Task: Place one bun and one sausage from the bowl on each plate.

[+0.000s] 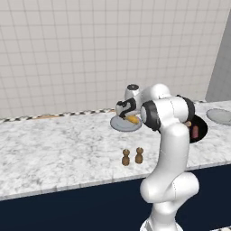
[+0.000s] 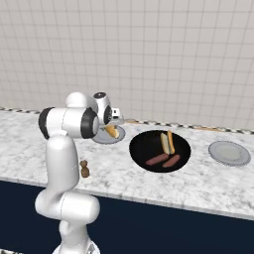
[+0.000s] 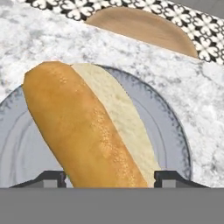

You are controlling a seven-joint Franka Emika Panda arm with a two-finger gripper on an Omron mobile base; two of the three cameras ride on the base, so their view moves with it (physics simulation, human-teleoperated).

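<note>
Golden-brown split bun [image 3: 94, 131] with a pale cut face lies right under the hand, its near end running down between the two dark fingertips [image 3: 50, 178] of the gripper [image 3: 109, 179]. The tips stand either side of the bread; whether they press it or have let go I cannot tell. Its long axis runs away from the hand toward the upper left of the hand view, so any pull-back would need to go straight up, clear of that near end.

It rests on a small flat grey plate [image 3: 175, 131], on which no sausage can be seen. Just beyond sits a round tan wooden board [image 3: 144, 26] against the patterned wall trim.

From the right base view, the wide matte-black bowl [image 2: 141, 141] sits near that plate, to its right, holding one more bun [image 2: 167, 142] and two reddish sausages [image 2: 163, 159]. A second grey plate [image 2: 229, 153], bare, lies further right. Two small brown shakers [image 1: 132, 156] stand nearer the counter's front edge.
</note>
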